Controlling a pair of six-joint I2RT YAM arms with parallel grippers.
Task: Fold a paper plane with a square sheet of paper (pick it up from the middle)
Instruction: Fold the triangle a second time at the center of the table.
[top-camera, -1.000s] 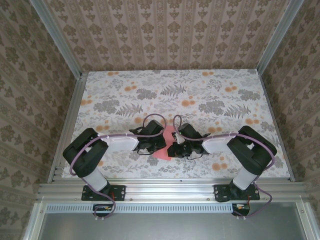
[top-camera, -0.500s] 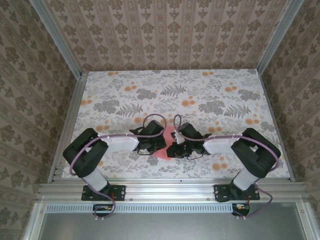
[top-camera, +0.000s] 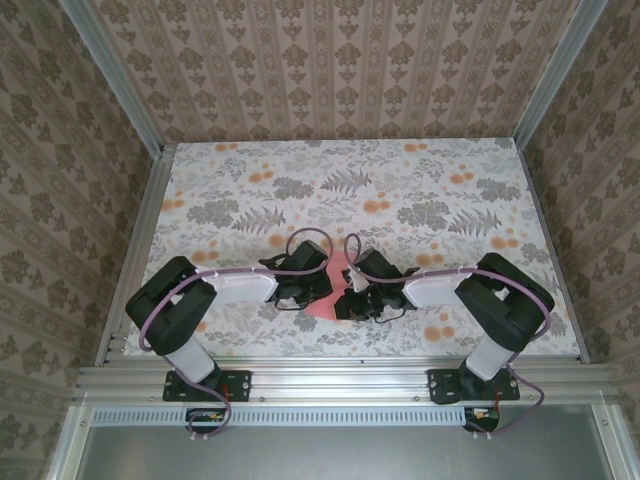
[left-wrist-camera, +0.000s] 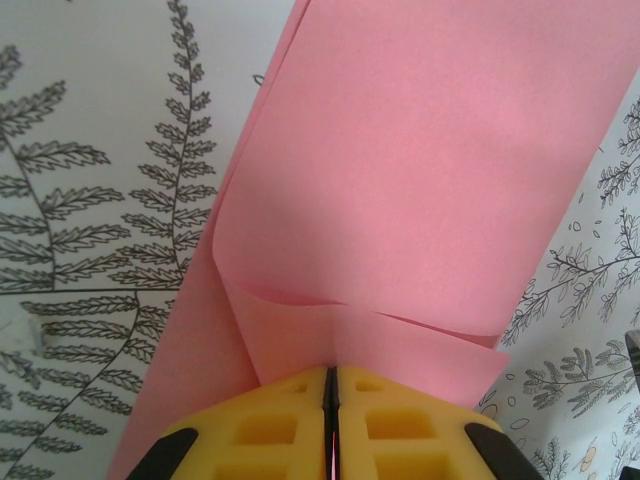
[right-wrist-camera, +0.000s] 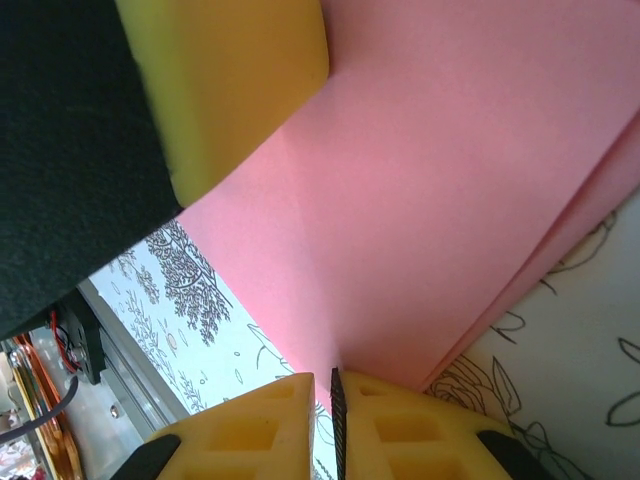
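Salmon-pink, the square sheet of paper (top-camera: 324, 306) is seen from the top external camera near the front edge of the floral-printed table (top-camera: 400, 200), between the two arms. It is largely covered by the left gripper (top-camera: 316, 287) and the right gripper (top-camera: 350, 300), which are brought close together over it; how the jaws stand cannot be told from up there.

From the left wrist camera the sheet (left-wrist-camera: 420, 170) is shown folded over on itself, its upper layer curling at a loose crease. Its near edge is pinched between the left gripper's yellow pads (left-wrist-camera: 265, 425), which are pressed together with hardly a slit left.

From the right wrist camera a broad pink face (right-wrist-camera: 450, 200) is shown, with layered edges at the right. Its near edge is at the right gripper's pads (right-wrist-camera: 400, 420), which stand slightly apart. A yellow pad of the left gripper is seen in front of the paper at the upper left, and an aluminium rail (right-wrist-camera: 120, 385) is caught at the lower left.
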